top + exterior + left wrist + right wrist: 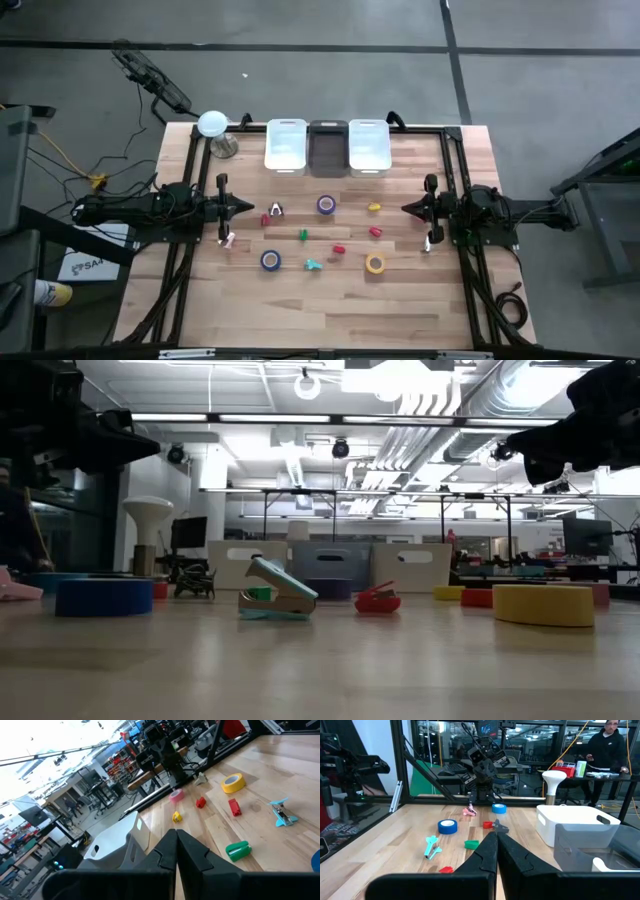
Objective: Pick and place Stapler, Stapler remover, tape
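Tape rolls lie between two closed, empty pincers: blue tape [270, 260] sits nearer the left pincer [246, 208], ahead and to one side; yellow tape [375, 263] nearer the right pincer [407, 209].

Seen from above, the small pieces scattered near the purple tape [326, 204] are too tiny to identify, the left wrist picture's edge cuts off a blue roll [316, 860], and the right wrist's grey bin [600, 851] runs out of frame.
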